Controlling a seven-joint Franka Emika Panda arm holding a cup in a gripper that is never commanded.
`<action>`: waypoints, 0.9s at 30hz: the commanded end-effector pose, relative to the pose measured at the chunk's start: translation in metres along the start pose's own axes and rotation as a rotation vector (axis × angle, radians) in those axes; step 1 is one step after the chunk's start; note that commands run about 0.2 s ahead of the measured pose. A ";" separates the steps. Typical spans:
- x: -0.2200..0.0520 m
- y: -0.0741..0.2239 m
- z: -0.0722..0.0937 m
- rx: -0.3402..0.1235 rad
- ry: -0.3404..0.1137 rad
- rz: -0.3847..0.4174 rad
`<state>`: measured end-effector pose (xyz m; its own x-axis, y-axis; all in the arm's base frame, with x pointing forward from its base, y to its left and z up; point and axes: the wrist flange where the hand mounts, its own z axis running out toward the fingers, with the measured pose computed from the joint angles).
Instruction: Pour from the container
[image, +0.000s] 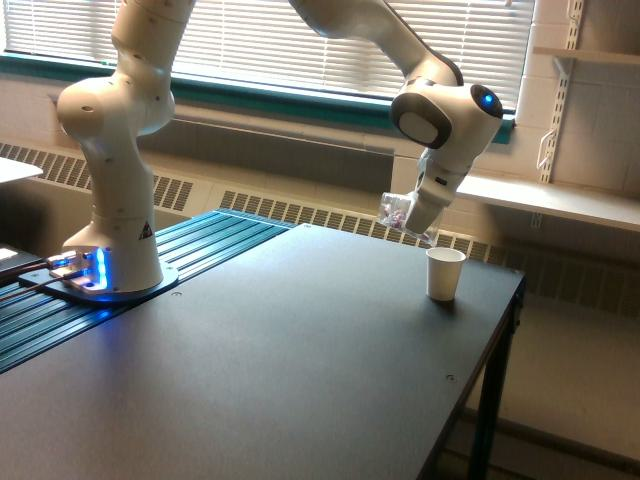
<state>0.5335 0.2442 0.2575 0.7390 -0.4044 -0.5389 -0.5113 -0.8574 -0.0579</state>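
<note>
A small clear plastic container (398, 213) with reddish-purple bits inside hangs in the air, held by my gripper (415, 217), which is shut on it. The container is tilted, its mouth pointing down toward the exterior view's right. It sits just above and slightly to the left of a white paper cup (444, 273), which stands upright on the dark table (270, 370) near the far right corner. My fingers are mostly hidden behind the white wrist.
The arm's white base (110, 250) stands at the exterior view's left on a ribbed blue-green strip. The table's right edge (480, 380) drops off close to the white cup. A white shelf (550, 200) and a radiator lie behind.
</note>
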 end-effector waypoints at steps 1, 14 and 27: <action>0.002 0.003 0.004 -0.005 -0.025 0.031; 0.000 0.002 0.002 0.002 -0.051 0.032; 0.004 0.004 -0.008 0.024 -0.072 0.053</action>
<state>0.5312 0.2444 0.2578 0.6937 -0.4081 -0.5935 -0.5359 -0.8430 -0.0468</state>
